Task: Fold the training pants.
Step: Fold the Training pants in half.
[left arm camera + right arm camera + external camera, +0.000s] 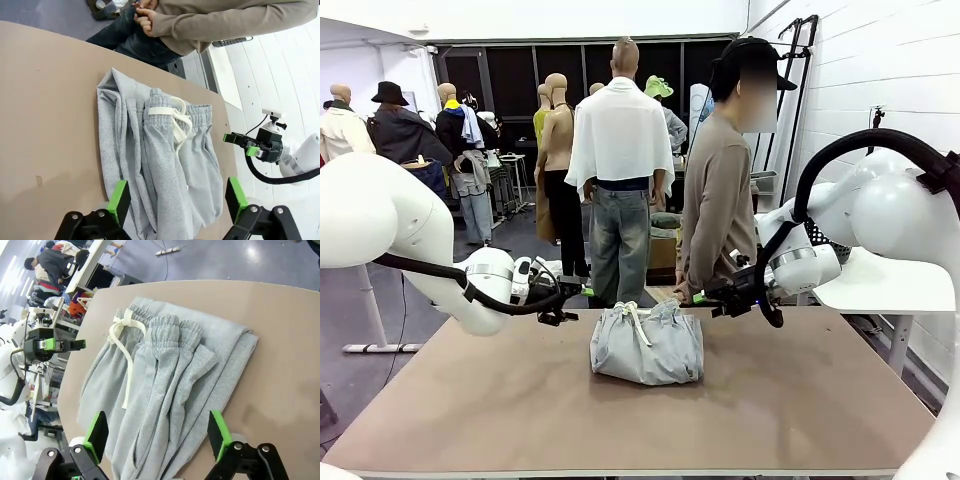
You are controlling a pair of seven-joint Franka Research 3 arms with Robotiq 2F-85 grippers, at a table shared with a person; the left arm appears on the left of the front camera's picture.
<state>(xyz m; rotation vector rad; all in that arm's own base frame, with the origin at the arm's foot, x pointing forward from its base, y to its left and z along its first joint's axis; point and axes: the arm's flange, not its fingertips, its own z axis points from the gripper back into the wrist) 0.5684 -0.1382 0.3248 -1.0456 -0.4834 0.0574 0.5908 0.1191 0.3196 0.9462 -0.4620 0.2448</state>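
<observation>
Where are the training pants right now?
In the front view the training pants lie folded near the table's middle, toward the far edge, between the open left gripper and right gripper.

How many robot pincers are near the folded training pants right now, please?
2: the left pincer hangs open at the left of the grey training pants, the right pincer hangs open at their right. Neither touches the cloth.

- Light grey soft jersey training pants [165, 165]: matt knit cloth, fine heathered texture; gathered ribbed waistband.
- Flat white woven drawstring [121, 347]: matt.
- Tan table top [800, 400]: smooth, matt, board-like.
- Gripper pads [218, 434]: bright green, smooth plastic look.
</observation>
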